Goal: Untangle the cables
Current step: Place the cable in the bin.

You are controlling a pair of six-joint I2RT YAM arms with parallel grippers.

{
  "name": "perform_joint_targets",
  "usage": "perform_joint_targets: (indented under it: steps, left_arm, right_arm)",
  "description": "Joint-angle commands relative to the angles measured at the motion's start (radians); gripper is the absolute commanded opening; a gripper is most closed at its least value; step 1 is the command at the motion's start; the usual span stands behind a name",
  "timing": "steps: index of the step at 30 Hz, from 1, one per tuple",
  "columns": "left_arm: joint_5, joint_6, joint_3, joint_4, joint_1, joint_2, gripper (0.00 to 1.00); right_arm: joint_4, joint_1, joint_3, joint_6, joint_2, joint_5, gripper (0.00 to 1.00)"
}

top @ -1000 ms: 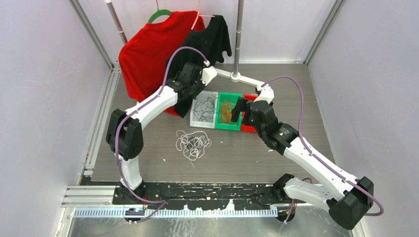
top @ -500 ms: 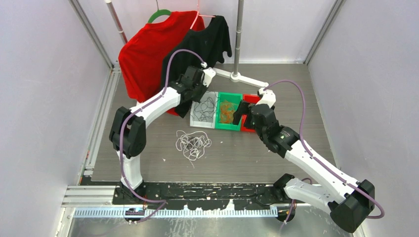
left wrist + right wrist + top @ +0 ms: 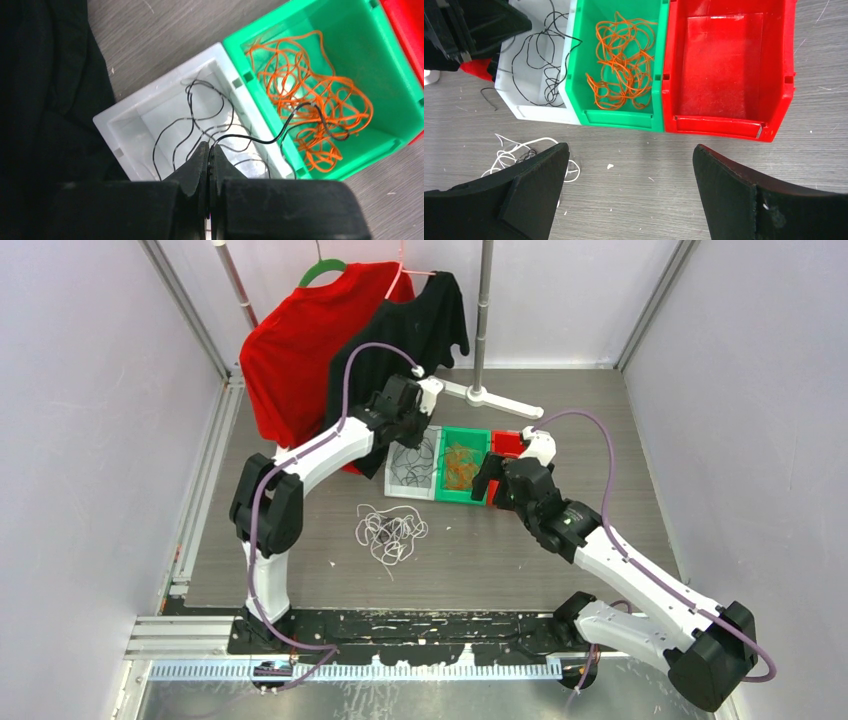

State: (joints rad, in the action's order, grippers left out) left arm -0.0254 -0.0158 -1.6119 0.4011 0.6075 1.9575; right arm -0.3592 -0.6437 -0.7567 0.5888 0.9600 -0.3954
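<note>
Three bins in a row mid-table, top view: white bin, green bin at its 3 o'clock, red bin at 3 o'clock of the green. Cable bunches also 3: black cable mostly in the white bin, orange cable in the green, white cable loose on the table at approx 7 o'clock of the white bin. Red bin holds no cable. L gripper is over the white bin, fingers pressed together, and appears to pinch one black strand at the tips. That strand crosses the shared wall and hangs over the green bin's edge, clear of the orange bunch. R gripper hangs at 4 o'clock of the green bin, fingers spread wide, nothing betw them. Risks, my judgement: pulling the black strand may hook orange loops and drag them over the wall, re-mixing colours, or shift the light bins, since nothing steadies them. A thin cord may also slip from the pinch. Black shirt hangs close to the L arm and could catch. Shirts on hangers: 2, incl red shirt. Arms: 2.
</note>
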Motion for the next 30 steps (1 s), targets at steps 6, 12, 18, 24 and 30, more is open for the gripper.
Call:
perform_joint_targets:
  steps: [6,12,18,24,30]
  left_arm:
    - [-0.042,-0.082,-0.124,-0.012,0.009,0.021,0.00]
    - [-0.002,-0.013,-0.034,-0.052,-0.011,0.006,0.00]
    - [0.076,0.079,0.035,-0.113,-0.067,0.018,0.00]
    - [0.068,0.094,0.066,-0.116,-0.086,0.007,0.30]
    - [-0.034,0.093,0.051,-0.040,-0.091,-0.051,0.65]
  right_arm:
    - [0.062,0.007,0.018,0.050,-0.004,0.015,0.98]
    - [0.055,0.006,0.019,0.049,-0.017,0.013,0.98]
    - [0.039,0.007,0.018,0.051,-0.030,0.009,0.98]
    - [0.027,0.006,0.018,0.055,-0.041,0.006,0.98]
    - [0.030,0.006,0.017,0.054,-0.033,0.010,0.98]
